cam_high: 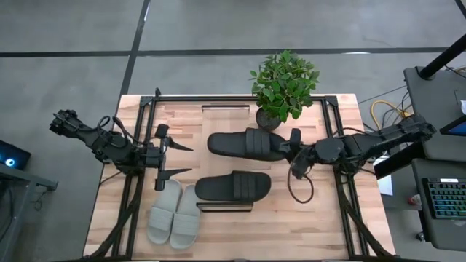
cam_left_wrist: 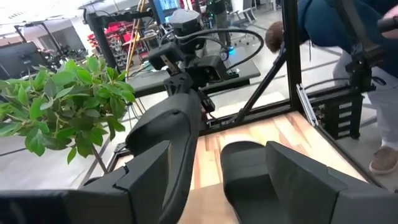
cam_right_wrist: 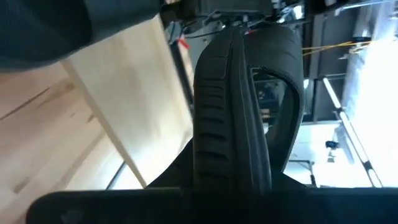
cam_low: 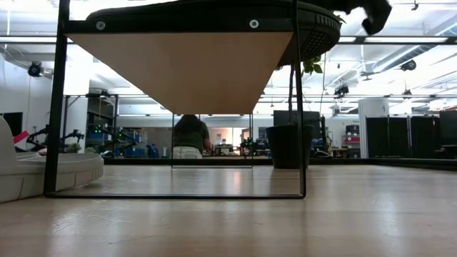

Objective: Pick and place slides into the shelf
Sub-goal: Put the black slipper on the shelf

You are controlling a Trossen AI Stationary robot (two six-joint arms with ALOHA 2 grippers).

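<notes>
The shelf [cam_low: 186,71] runs from near the table's far edge down the middle, stopping well short of the near edge, and its end rails [cam_high: 226,107] show dark. One black slide [cam_high: 233,187] lies flat on the shelf's top near the near end. The other black slide [cam_high: 246,143] is over the far half, with my right gripper [cam_high: 290,149] shut on its right end. The pale grey pair [cam_high: 175,215] lies side by side on the table at the near left. My left gripper [cam_high: 178,159] hovers open to the left of the shelf, its fingers pointing at the black slides, with nothing between them. My right gripper pinches the black slide's right end [cam_right_wrist: 231,171], the end nearer the strap, between its two fingers. The fingers come roughly level from the table's right and lie along the slide. The slide [cam_left_wrist: 168,143] is rolled toward its side edge. I cannot tell if its left end touches the shelf.
A potted plant [cam_high: 284,84] stands at the far edge, just beyond the held slide. Dark frame rails [cam_high: 342,182] run along the table's left and right sides. A person [cam_left_wrist: 348,37] stands beyond the right side, and another person [cam_low: 189,135] is far back in the room.
</notes>
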